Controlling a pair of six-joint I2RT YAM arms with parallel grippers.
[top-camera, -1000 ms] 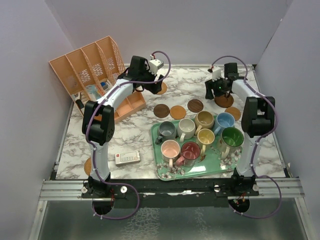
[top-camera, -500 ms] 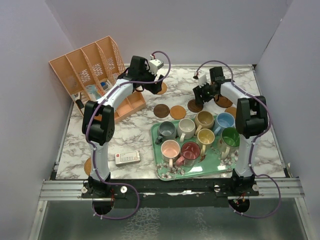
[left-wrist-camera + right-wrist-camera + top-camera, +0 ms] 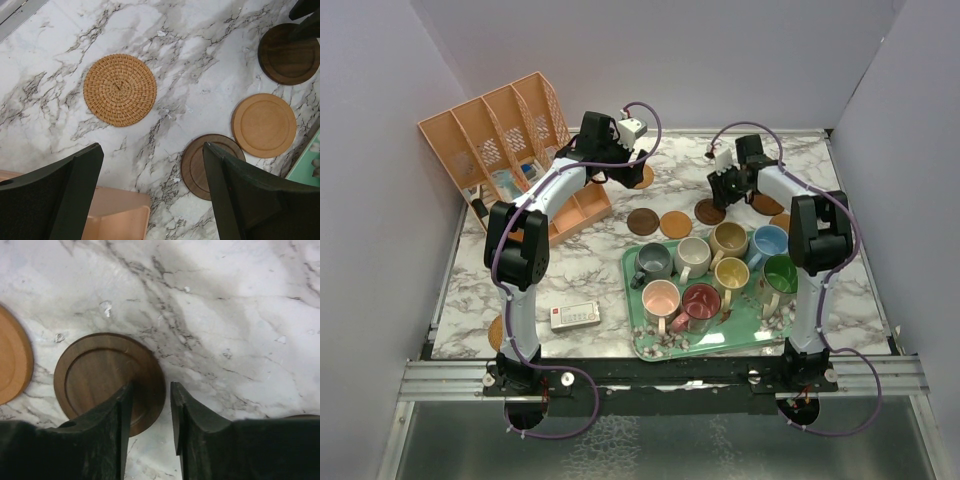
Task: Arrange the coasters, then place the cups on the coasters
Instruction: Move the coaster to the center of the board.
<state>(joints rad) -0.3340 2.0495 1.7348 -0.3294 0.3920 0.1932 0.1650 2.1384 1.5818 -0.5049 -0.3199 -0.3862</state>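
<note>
The left arm stretches up the table's left side and bends in toward the back, and the left gripper (image 3: 152,150) hangs over the white, grey-veined marble tabletop (image 3: 590,270) with its black jaws spread wide and nothing between them. Under it lies a round tan coaster of coiled woven cane (image 3: 120,90). Nearer the tray sit a smooth dark brown wooden disc with a raised rim (image 3: 200,165) and, just beside it, a light orange wooden disc (image 3: 264,125).

The right arm folds at the elbow and reaches back and inward. The right gripper (image 3: 151,387) points down at another dark brown, rimmed wooden coaster (image 3: 100,375) lying flat on the marble. Its jaws stand only narrowly apart, with that coaster's edge showing in the gap. I can't tell whether they touch it.

The eight glossy ceramic mugs (image 3: 693,255) stand packed together on the green floral rectangular tray (image 3: 642,345), off the coasters.
</note>
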